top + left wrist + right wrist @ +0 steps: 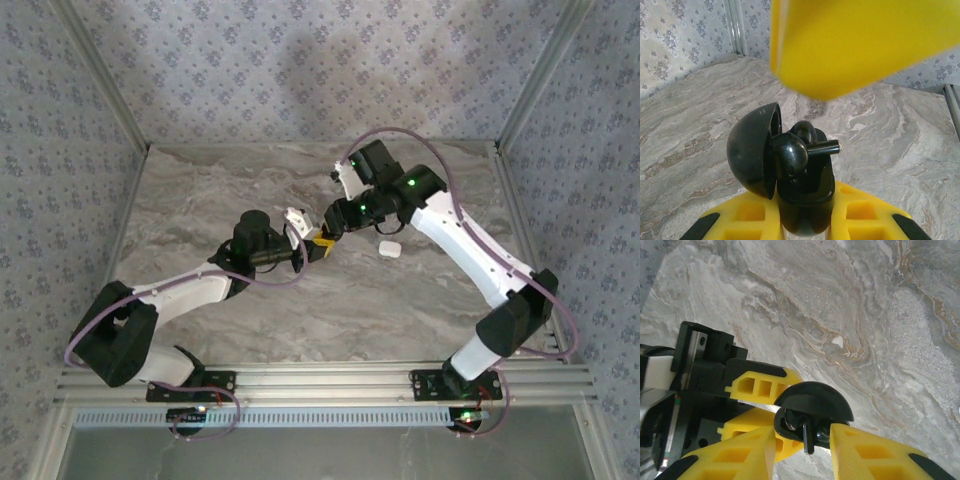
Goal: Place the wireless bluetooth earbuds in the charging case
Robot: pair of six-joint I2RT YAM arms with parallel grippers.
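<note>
One bud [790, 156] rests in the open case [751, 150], clamped by the left gripper [805, 216] near mid-tabletop [240, 185], with the right gripper [802, 450] parted around its stem.

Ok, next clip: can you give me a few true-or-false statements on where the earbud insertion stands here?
1. The left gripper is shut on the black charging case, whose lid stands open. True.
2. The charging case rests on the marble table. False: it is held up off the table between the left gripper's fingers.
3. The earbud at the case's mouth is fully seated. False: its stem sticks out sideways.
4. A small white object lies on the table beside the right arm. True.
</note>
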